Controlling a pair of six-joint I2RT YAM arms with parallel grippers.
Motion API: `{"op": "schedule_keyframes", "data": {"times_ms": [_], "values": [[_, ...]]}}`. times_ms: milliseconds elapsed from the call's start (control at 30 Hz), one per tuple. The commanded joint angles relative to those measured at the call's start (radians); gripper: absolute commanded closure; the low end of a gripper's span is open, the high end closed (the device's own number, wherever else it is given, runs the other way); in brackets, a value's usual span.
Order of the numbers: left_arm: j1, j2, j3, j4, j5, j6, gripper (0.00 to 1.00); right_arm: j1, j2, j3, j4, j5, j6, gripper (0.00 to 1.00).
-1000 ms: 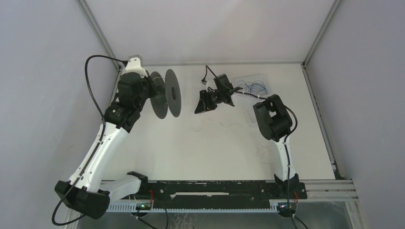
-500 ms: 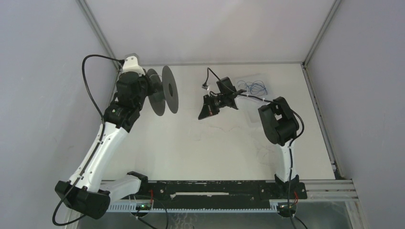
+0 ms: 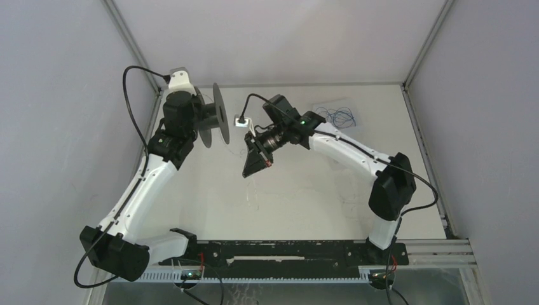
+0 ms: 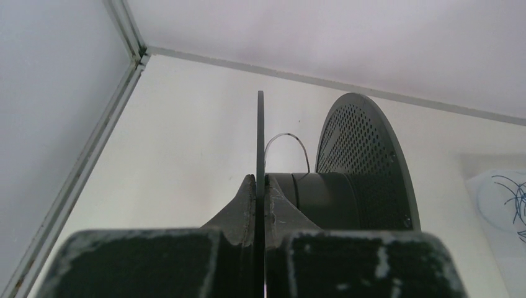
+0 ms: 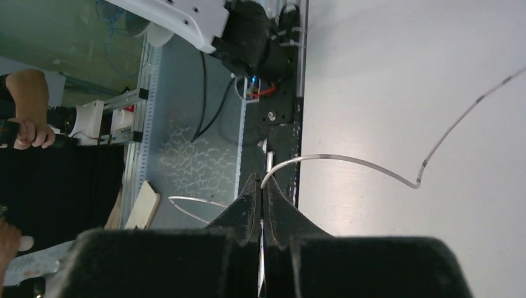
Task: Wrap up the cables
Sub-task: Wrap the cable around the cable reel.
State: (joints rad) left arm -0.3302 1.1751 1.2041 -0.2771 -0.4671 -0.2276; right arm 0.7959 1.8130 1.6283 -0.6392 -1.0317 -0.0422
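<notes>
Mid-wrap, I reckon; left gripper (image 4: pixel 260 208) clamps the spool (image 4: pixel 366 155) by its flange; right gripper (image 5: pixel 262 197) pinches the cable (image 5: pixel 356 162) nearby, slack trailing over the table (image 5: pixel 403 74); next move wants a taut loop round the hub (image 4: pixel 322 198).

The white table (image 3: pixel 191 210) bears a blue wire tangle (image 3: pixel 337 116) far right; faint cable (image 3: pixel 347 203) loops lie nearer.

Over at the far left a black spool (image 3: pixel 220 114) is up off the white table (image 3: pixel 305 197), its two round flanges standing on edge, one of them perforated. At the table's far right a tangle of thin blue wire (image 3: pixel 337 116) lies on a pale sheet. Past the near edge I see a metal rail (image 3: pixel 432 251), a small wooden board (image 5: pixel 142 205) and somebody's bare forearm (image 5: pixel 28 93).
</notes>
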Motion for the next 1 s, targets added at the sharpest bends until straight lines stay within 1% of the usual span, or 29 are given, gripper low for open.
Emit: {"op": "schedule_keyframes", "data": {"times_ms": [0,167,300,400,533,700,967], "values": [[-0.032,-0.043,-0.053,0.195,-0.029,0.101,1.0,-0.04,-0.114,0.116,-0.107,-0.011,-0.052,1.0],[-0.072,-0.061,-0.124,0.239,0.009,0.201,1.0,-0.084,-0.171,0.211,-0.082,0.043,-0.025,1.0],[-0.111,-0.076,-0.154,0.253,0.047,0.264,1.0,-0.115,-0.151,0.29,-0.081,0.088,-0.004,1.0],[-0.131,-0.086,-0.171,0.254,0.106,0.296,1.0,-0.143,-0.118,0.338,-0.069,0.119,0.02,1.0],[-0.137,-0.103,-0.197,0.245,0.214,0.305,1.0,-0.195,-0.066,0.393,-0.045,0.154,0.036,1.0],[-0.138,-0.117,-0.209,0.226,0.333,0.304,1.0,-0.259,-0.014,0.423,0.006,0.153,0.07,1.0],[-0.138,-0.124,-0.207,0.196,0.488,0.313,1.0,-0.291,0.047,0.441,0.031,0.141,0.059,1.0]]}}
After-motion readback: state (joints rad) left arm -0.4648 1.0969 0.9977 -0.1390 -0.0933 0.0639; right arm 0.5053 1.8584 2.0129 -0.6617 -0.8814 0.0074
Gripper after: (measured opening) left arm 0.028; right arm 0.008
